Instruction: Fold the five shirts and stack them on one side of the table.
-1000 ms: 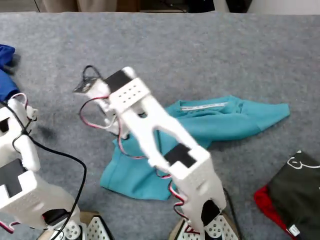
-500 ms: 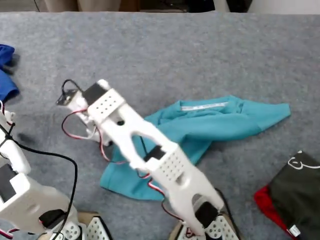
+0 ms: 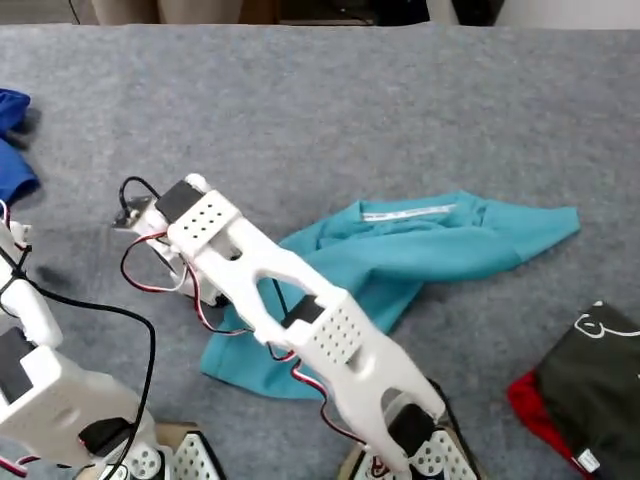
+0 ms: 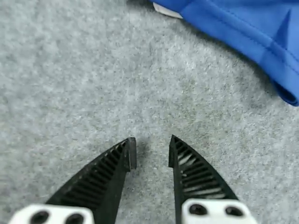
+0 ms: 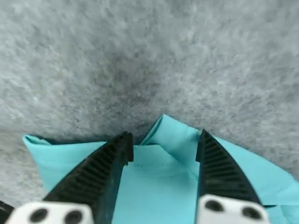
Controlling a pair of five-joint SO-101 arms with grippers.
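Note:
A crumpled teal shirt [image 3: 430, 245] lies at the middle of the grey table [image 3: 350, 100]. My right arm [image 3: 260, 270] stretches from the near edge over the shirt's left part. In the right wrist view my right gripper [image 5: 164, 140] stands open, with a folded corner of the teal shirt [image 5: 159, 182] between its fingers, not clamped. A blue shirt [image 3: 12, 180] lies at the far left edge. My left gripper [image 4: 151, 149] hangs open over bare table, a short way from the blue shirt [image 4: 243, 28]. The left arm [image 3: 40, 370] stands at the near left.
A folded black shirt [image 3: 595, 380] lies on a red one [image 3: 535, 405] at the near right edge. Red and black cables [image 3: 150, 270] loop beside the right arm's wrist. Bare table stretches across the far half.
My right arm has swung left and dropped lower, bringing its gripper to the teal shirt's left corner. The left arm has drawn back toward the left edge.

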